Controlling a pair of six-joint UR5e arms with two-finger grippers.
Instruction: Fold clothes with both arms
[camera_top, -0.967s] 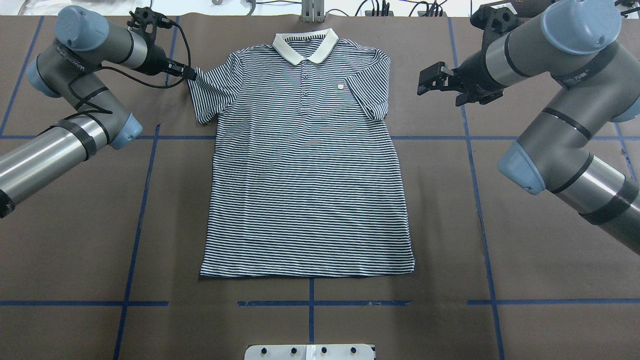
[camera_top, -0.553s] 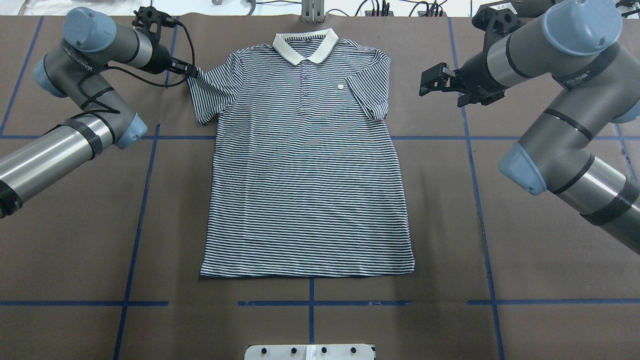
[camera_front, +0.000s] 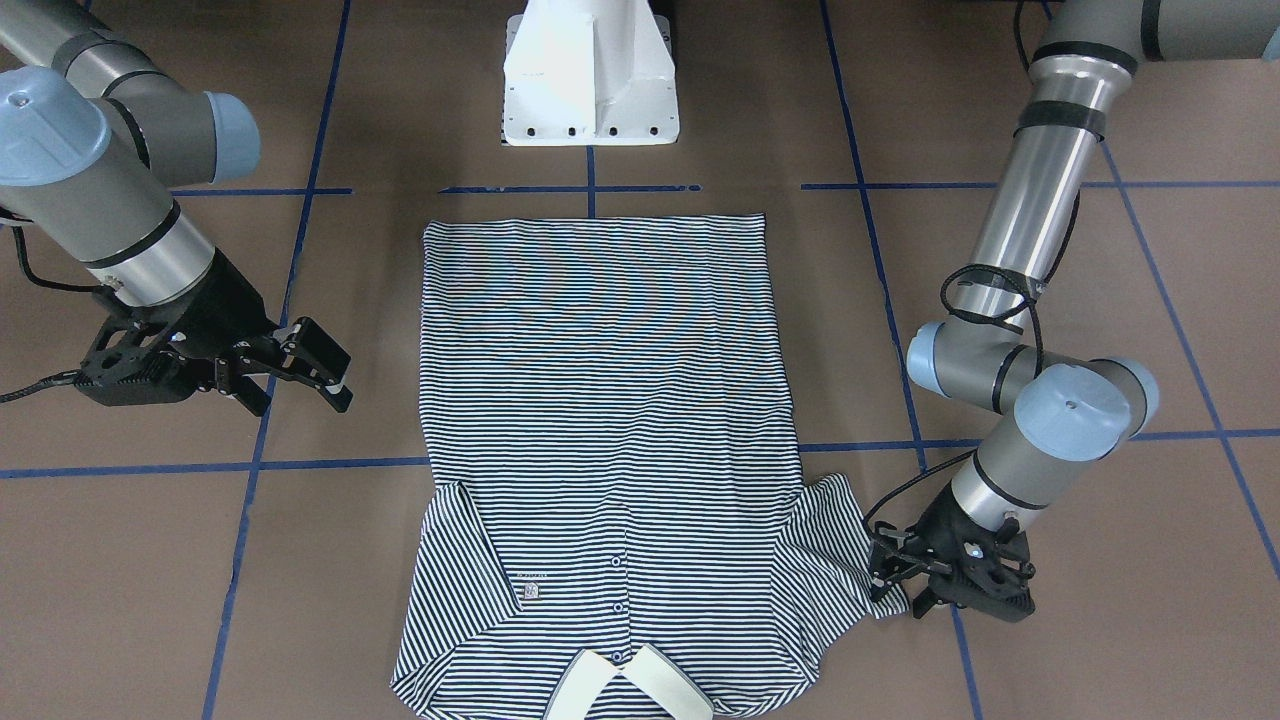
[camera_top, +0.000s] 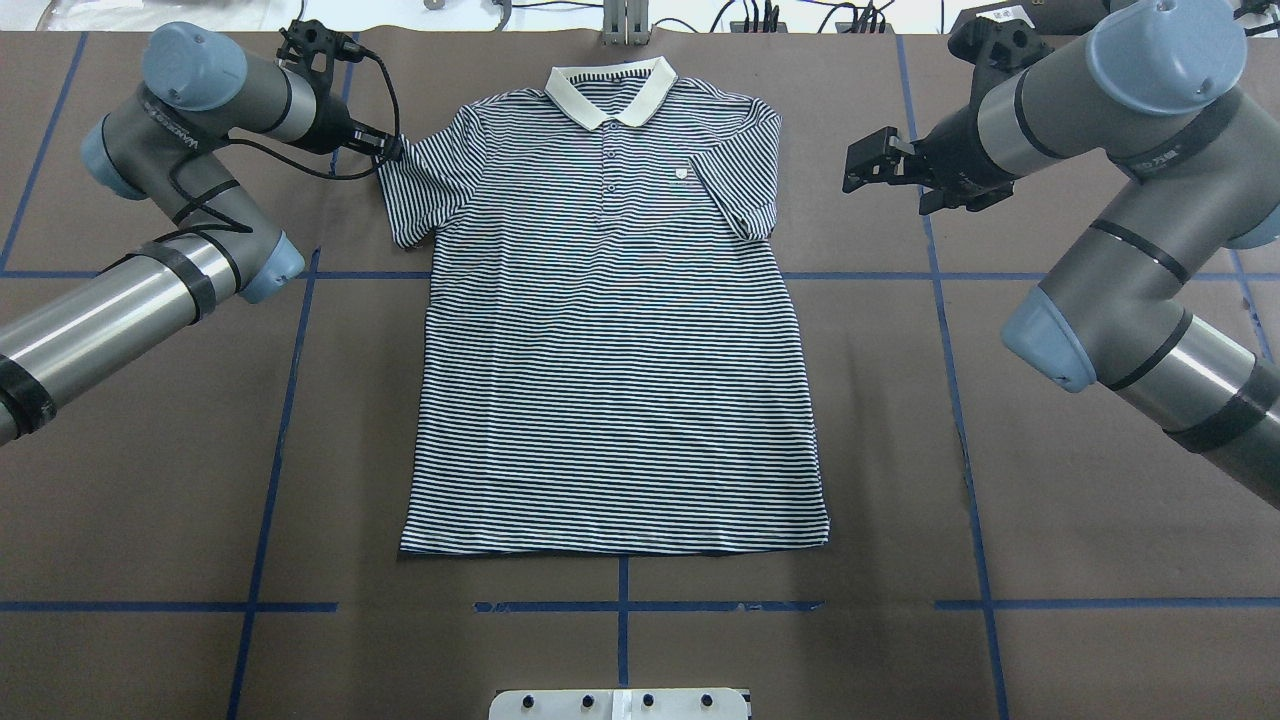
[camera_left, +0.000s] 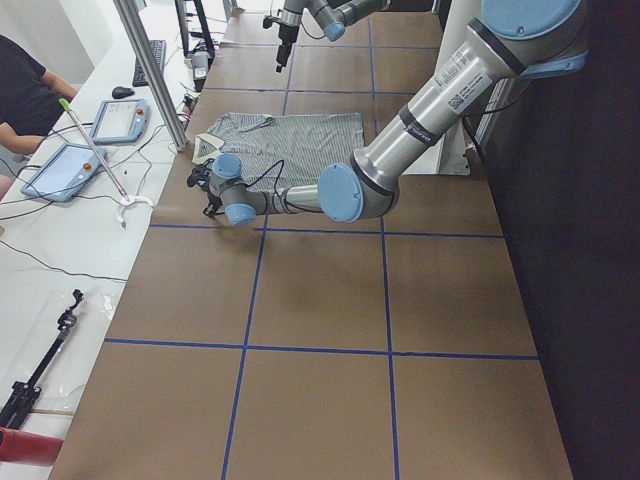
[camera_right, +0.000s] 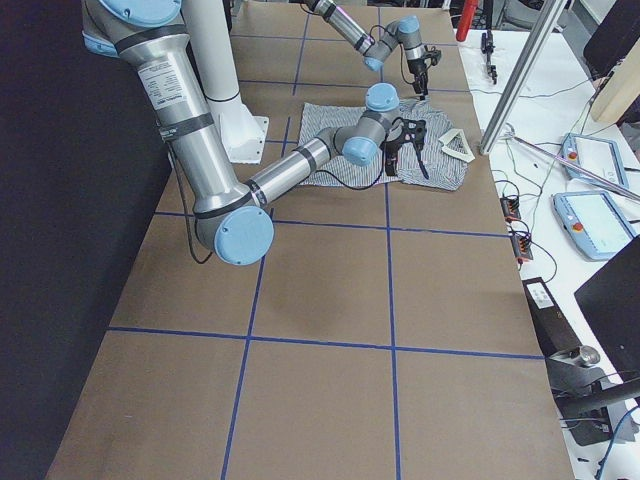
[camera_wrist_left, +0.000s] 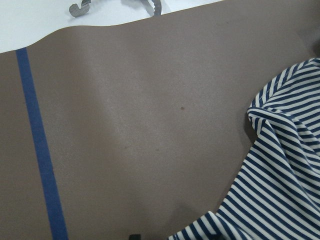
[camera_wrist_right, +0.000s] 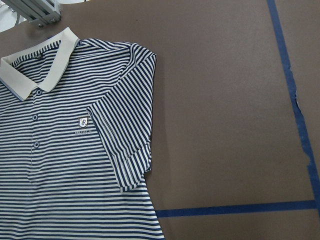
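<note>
Beside one polo shirt (camera_top: 610, 350), left end effector (camera_top: 392, 148) is closing at its sleeve (camera_top: 415, 190); right end effector (camera_top: 862, 165) hangs spread.

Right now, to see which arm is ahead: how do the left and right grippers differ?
The left gripper is at the edge of the polo shirt's sleeve; the right gripper hangs clear of the shirt's other sleeve. The right gripper's jaws stand open; the left gripper's are partly open and closing. Both sit at shoulder level of the shirt.
</note>
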